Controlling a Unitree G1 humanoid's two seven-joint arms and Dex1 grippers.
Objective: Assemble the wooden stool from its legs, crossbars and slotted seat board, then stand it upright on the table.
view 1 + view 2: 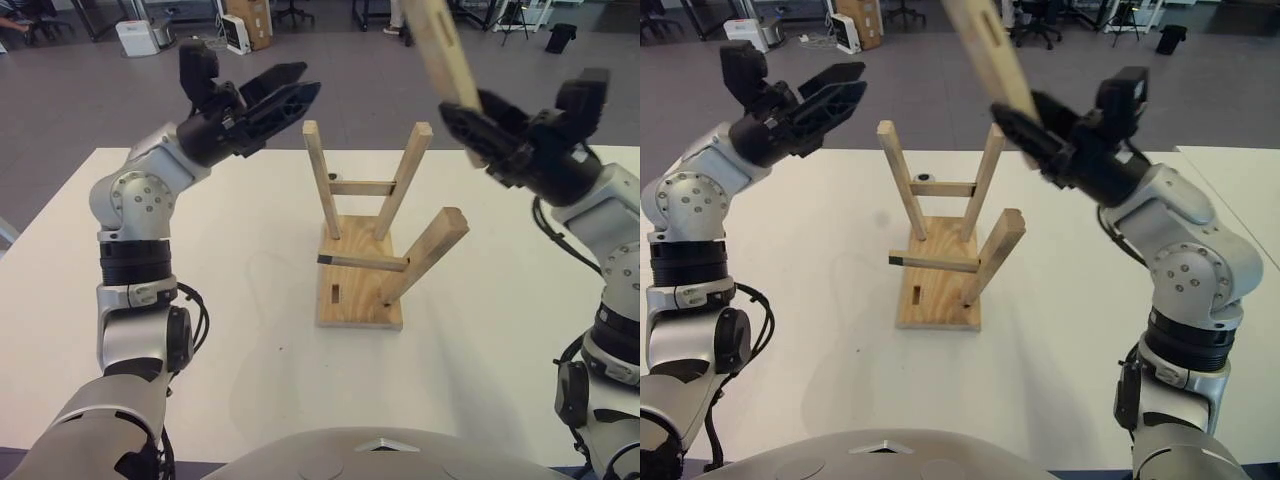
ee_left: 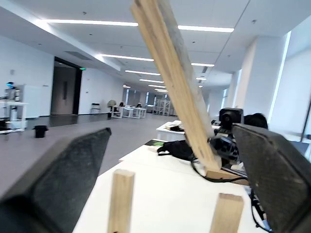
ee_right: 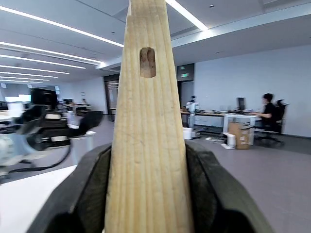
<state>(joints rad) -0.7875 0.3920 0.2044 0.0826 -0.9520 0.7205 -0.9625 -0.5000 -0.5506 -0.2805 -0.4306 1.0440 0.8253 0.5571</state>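
The seat board (image 1: pixel 358 305) lies flat near the middle of the white desk (image 1: pixel 200 300), underside up. Three legs rise from it. The two rear legs (image 1: pixel 322 180) are joined by a short crossbar (image 1: pixel 362 187), and the front-right leg (image 1: pixel 425 255) leans outward. A second crossbar (image 1: pixel 365 262) runs from that leg toward the robot's left and ends free, dark-tipped, above the corner where an open slot (image 1: pixel 334 294) shows in the board.

The right tool (image 1: pixel 475 125) is clamped on the loose leg (image 1: pixel 440 45), held in the air over the far right of the desk with the leg slanting up and away. From the right wrist the leg's mortise hole (image 3: pixel 147 62) shows above the dark fingers (image 3: pixel 82 194).

The left tool (image 1: pixel 308 82) hangs spread wide and holding nothing, just left of the rear legs' tops and pointing at them. The standing legs lie between the two tools.

Beyond the desk, on grey floor, stand a white box (image 1: pixel 137 37) and a cardboard box (image 1: pixel 250 18).
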